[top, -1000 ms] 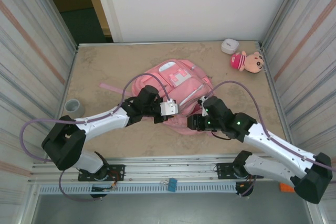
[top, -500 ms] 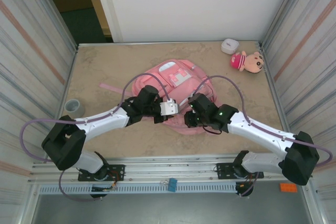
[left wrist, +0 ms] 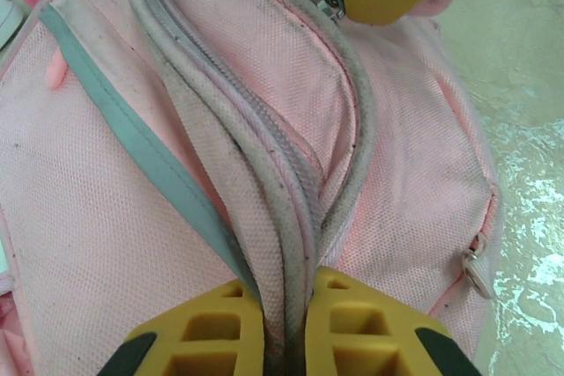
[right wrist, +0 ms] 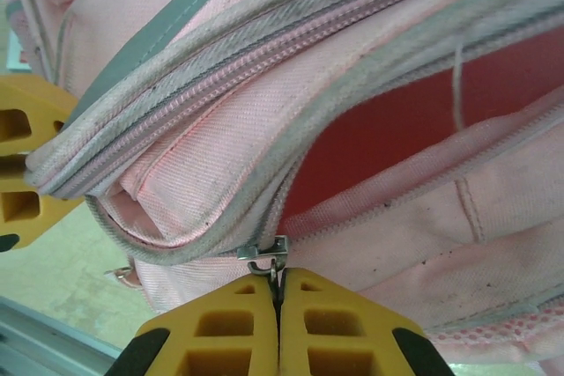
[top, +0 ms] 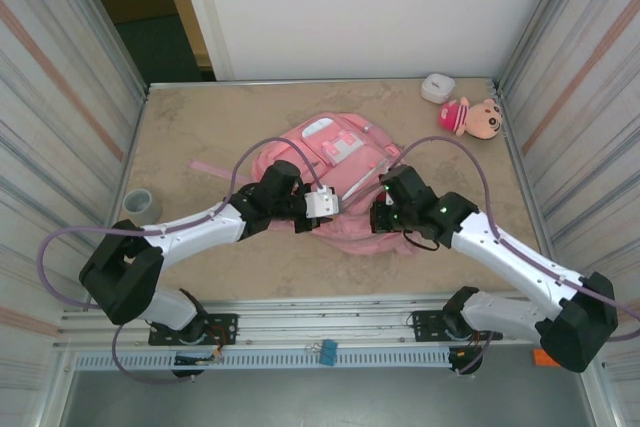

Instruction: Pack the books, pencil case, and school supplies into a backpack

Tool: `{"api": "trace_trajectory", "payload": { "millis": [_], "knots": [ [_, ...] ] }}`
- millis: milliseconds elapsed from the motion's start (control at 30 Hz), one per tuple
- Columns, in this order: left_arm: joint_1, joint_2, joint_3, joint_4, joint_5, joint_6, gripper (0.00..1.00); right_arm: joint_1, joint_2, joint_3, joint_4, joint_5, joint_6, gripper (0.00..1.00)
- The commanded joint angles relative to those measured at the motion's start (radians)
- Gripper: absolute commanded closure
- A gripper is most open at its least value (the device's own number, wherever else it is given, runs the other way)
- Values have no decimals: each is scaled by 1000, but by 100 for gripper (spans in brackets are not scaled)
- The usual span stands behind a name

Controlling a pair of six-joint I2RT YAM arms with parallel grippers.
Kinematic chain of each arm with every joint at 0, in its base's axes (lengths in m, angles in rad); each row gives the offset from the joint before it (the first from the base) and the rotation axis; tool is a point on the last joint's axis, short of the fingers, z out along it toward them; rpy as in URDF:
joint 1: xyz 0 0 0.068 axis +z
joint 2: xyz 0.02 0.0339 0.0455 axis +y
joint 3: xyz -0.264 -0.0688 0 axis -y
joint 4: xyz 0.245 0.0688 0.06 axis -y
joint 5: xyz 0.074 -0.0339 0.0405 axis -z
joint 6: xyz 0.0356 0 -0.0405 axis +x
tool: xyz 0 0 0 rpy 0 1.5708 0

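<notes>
Clamps with the left gripper on a raised ridge of piping and zipper tape of the pink backpack, with the yellow fingers squeezing the fabric from both sides. Pinches with the right gripper the small metal zipper pull, with the fingers pressed together and only the tab between them. Opens just beyond that pull onto a gap in the bag, with red lining showing inside. Sets the backpack, seen from above, directly under and ahead of both tools on the table, its near edge held between the two grips. Puts the right tool's yellow fingertip just ahead of the left one, on the same zipper line. Leaves a plush doll and a small white case well beyond the right gripper, and a tape roll well to the left of the left one.
</notes>
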Motion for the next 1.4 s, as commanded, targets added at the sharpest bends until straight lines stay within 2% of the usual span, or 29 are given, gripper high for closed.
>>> {"api": "trace_trajectory", "payload": {
  "millis": [0,67,167,233,300,400,500,567,633,700,1000,1167,1367],
  "knots": [
    [43,-30,-10,-49,-11,-20,100,-61,-41,-29,-111,71,-32,100],
    [43,-35,-11,-46,-10,-42,98,-60,-47,-39,-84,29,-42,100],
    [43,-60,-11,-35,5,-146,73,-50,-61,-67,-7,-43,-39,100],
    [43,-86,-9,-26,-3,-268,58,-36,-68,-81,23,-53,-29,100],
    [45,-114,-6,-39,-42,-385,49,-19,-69,-85,28,-43,-25,100],
    [52,-160,-10,-63,-162,-569,42,14,-67,-91,34,-37,-17,100],
    [97,-178,-24,-94,-249,-802,40,54,-66,-103,58,-34,7,100],
    [142,-167,-27,-131,-265,-926,40,78,-63,-110,80,-32,25,100],
    [177,-144,-35,-160,-296,-1026,40,103,-57,-113,90,-18,41,100],
    [206,-108,-47,-148,-271,-1093,40,127,-49,-116,108,-1,58,100],
    [257,108,-7,30,-187,-1182,38,255,44,-102,220,45,111,100],
    [294,255,112,91,-167,-1172,38,307,131,-68,311,46,124,100],
    [328,406,285,108,-120,-1157,38,322,256,5,390,54,137,100]
  ]
}}
